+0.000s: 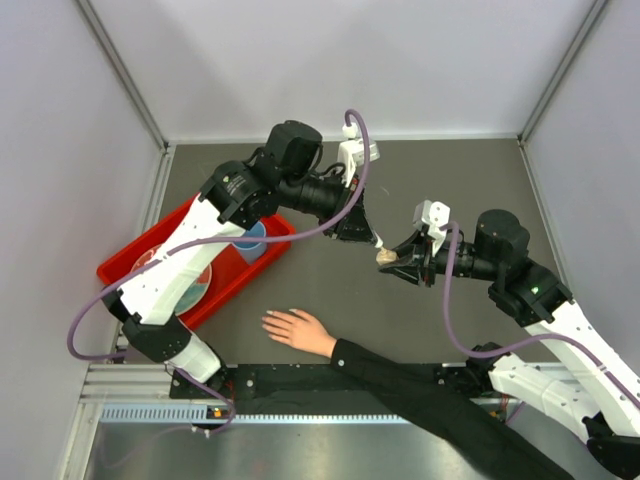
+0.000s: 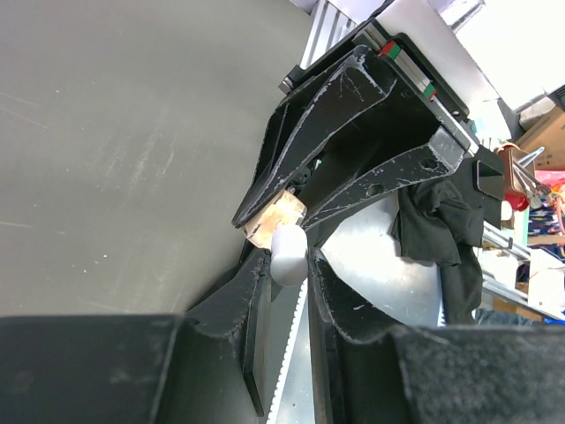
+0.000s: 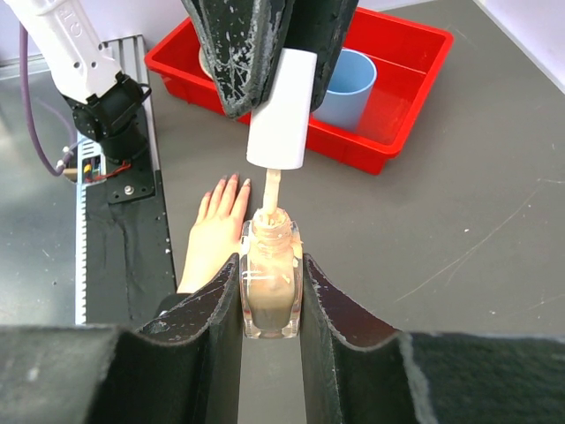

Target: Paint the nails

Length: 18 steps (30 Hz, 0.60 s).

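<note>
1. We see the left gripper (image 3: pixel 282 88) pinching the white cap (image 3: pixel 282 110) of a brush, fingers narrow around it, with the stem (image 3: pixel 272 187) reaching down into the bottle's neck.
2. The right gripper (image 3: pixel 269 265) clamps the polish bottle (image 3: pixel 269 296) upright between its fingers.
3. The nails (image 3: pixel 234 178) tip the spread hand (image 1: pixel 297 328), which lies flat on the grey table (image 1: pixel 450 180) near its front edge, apart from both grippers.
4. A red tray (image 3: pixel 388 159) holds a blue cup (image 3: pixel 349 88).
</note>
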Available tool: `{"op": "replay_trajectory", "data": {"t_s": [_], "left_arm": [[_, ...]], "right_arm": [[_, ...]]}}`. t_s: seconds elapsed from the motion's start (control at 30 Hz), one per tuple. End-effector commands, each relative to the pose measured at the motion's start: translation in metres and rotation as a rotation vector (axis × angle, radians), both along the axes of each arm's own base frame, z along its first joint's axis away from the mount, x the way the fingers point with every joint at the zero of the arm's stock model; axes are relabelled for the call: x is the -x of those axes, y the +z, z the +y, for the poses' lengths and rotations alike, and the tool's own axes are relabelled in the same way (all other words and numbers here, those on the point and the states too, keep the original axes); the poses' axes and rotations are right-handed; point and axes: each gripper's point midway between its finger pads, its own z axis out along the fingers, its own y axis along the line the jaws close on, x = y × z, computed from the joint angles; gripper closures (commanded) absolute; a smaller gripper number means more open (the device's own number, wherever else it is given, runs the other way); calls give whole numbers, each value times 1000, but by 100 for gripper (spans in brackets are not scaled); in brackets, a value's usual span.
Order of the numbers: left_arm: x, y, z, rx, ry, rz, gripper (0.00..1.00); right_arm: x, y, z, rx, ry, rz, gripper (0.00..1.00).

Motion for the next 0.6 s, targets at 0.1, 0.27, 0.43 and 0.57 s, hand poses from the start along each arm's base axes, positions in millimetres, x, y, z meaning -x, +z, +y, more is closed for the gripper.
{"op": "replay_trajectory", "data": {"t_s": [0.1, 0.27, 0.43, 0.57], "left_arm": [[4, 5, -4, 7, -22, -34, 100], [3, 0, -1, -14, -8, -43, 100], [0, -2, -2, -22, 3, -43, 100], [2, -4, -5, -22, -13, -38, 100]], "right_arm": [[3, 34, -2, -49, 10, -104, 100], [4, 34, -2, -51, 15, -108, 100], [5, 34, -2, -52, 18, -106, 100], [5, 35, -1, -53, 19, -107, 100]]}}
